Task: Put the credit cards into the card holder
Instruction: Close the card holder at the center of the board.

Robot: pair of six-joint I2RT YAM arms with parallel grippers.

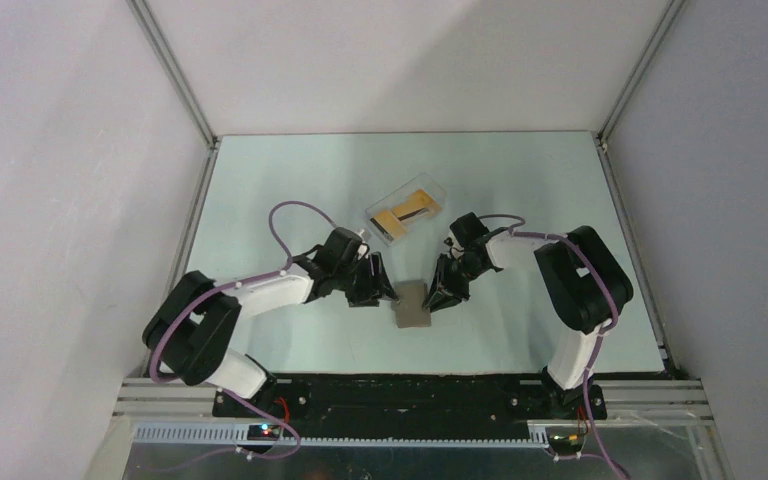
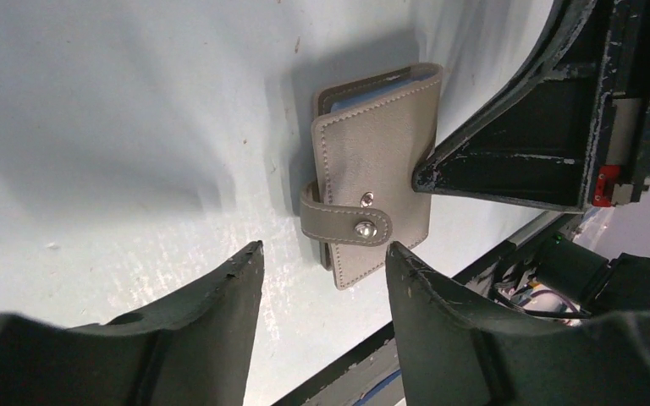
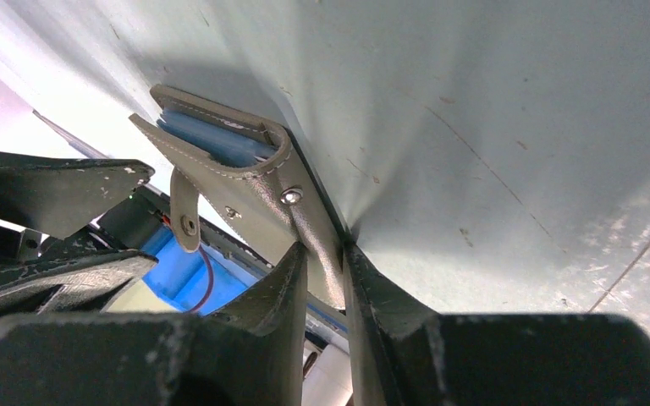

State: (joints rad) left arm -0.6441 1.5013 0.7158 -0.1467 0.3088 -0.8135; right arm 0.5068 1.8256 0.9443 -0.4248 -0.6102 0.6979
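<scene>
Right jaws tight on an edge of the card holder (image 2: pixel 366 152); left jaws wide apart beside it.

Your way to the card holder (image 1: pixel 412 305) is blocked on both sides: the right gripper (image 1: pixel 439 300) clamps its right edge, and the left gripper (image 1: pixel 384 293), jaws apart, sits just to its left. Behind it stands the clear box (image 1: pixel 405 211), with a bare gap between them. You have open surface (image 1: pixel 530 180) along the far edge and out to either side of the pair.
</scene>
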